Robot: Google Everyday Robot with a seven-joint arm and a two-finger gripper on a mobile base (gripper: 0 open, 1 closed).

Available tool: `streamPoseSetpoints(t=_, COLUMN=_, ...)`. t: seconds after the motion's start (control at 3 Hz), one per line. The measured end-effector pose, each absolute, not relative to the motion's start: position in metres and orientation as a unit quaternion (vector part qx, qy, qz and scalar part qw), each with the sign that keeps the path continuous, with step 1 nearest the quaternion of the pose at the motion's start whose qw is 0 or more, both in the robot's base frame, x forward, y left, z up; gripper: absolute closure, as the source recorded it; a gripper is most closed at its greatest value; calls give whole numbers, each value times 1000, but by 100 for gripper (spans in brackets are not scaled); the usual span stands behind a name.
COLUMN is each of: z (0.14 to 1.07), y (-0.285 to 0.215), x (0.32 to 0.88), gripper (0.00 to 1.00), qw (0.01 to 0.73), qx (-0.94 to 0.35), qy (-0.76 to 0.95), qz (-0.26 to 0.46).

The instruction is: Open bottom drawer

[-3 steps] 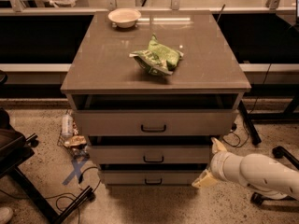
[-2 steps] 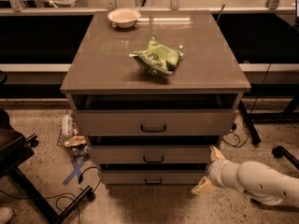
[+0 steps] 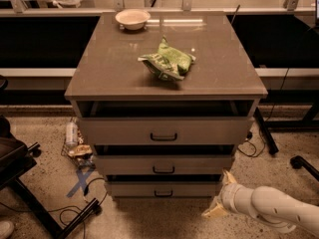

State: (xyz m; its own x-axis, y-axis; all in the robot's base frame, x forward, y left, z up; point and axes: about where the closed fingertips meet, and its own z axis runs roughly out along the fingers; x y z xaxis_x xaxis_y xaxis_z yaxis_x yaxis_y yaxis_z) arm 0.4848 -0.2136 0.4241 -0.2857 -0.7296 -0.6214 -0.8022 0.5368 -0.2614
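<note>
The bottom drawer (image 3: 163, 188) is the lowest and slimmest of three grey-beige fronts, with a small black bar handle (image 3: 163, 193). It stands slightly out, with a dark gap above it. My gripper (image 3: 219, 195) is low at the cabinet's front right, just off the bottom drawer's right end. Its two pale fingers are spread apart, one fingertip (image 3: 229, 177) up by the drawer's corner and the other down near the floor. It holds nothing. The white arm (image 3: 269, 208) comes in from the lower right.
The mid-sized drawer (image 3: 163, 164) and the top drawer (image 3: 163, 131) also stand slightly out. A green bag (image 3: 167, 61) and a white bowl (image 3: 132, 19) lie on the cabinet top. A bottle (image 3: 72, 132), blue tape (image 3: 79, 180), cables and a black stand (image 3: 30, 193) are at the left.
My gripper and arm have moved down and slightly left, closer to the floor by the bottom drawer's right end. The drawers have not moved.
</note>
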Motion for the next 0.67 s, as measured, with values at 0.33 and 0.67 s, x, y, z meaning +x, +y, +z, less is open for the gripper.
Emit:
streamPoseSetpoints(t=0.33, z=418, y=-212, x=483, gripper=0, qw=358, qx=-475, qy=802, qz=56)
streamPoseSetpoints(t=0.67, z=399, y=-208, x=488, gripper=0, qw=353, qx=-471, qy=805, qz=72)
